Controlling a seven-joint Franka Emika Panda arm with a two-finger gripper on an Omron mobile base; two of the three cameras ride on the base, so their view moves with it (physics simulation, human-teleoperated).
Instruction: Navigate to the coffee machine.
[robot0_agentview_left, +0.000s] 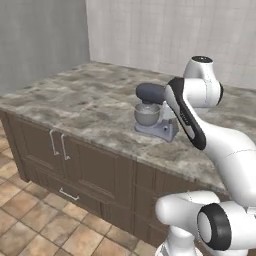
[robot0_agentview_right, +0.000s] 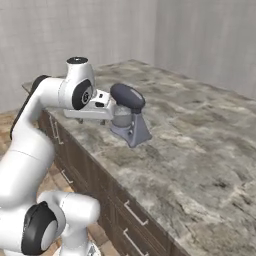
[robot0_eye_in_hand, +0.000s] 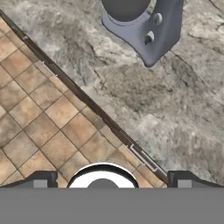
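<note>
- Grey-brown marbled stone counter (robot0_agentview_left: 90, 100) on dark wooden cabinets (robot0_agentview_left: 85, 170), plain grey walls behind and terracotta floor tiles (robot0_agentview_left: 30, 220) below — that is the setting the base now faces.
- Standing on that counter is a grey-blue stand mixer with a steel bowl (robot0_agentview_left: 152, 115), set back a little from the front edge; it is not the goal.
- As for the boxy silver coffee machine, I cannot find it on the stretch of counter shown, so where it stands cannot be told from here.
- My judgement: the task is early or at most midway. The base is close to a counter, but to the wrong appliance, and it probably has to drive on along the kitchen until the machine comes into sight.
- Left base view gives the cabinet doors and drawer handles, plus the far wall corner; the right base view gives the long run of counter stretching away to the right.
- Hand view looks steeply down over the counter edge — mixer base (robot0_eye_in_hand: 144, 30) at top, floor tiles at left.
- Two dark finger tips (robot0_eye_in_hand: 41, 179) sit far apart at the bottom of the hand view, so the jaws are released, holding nothing.
</note>
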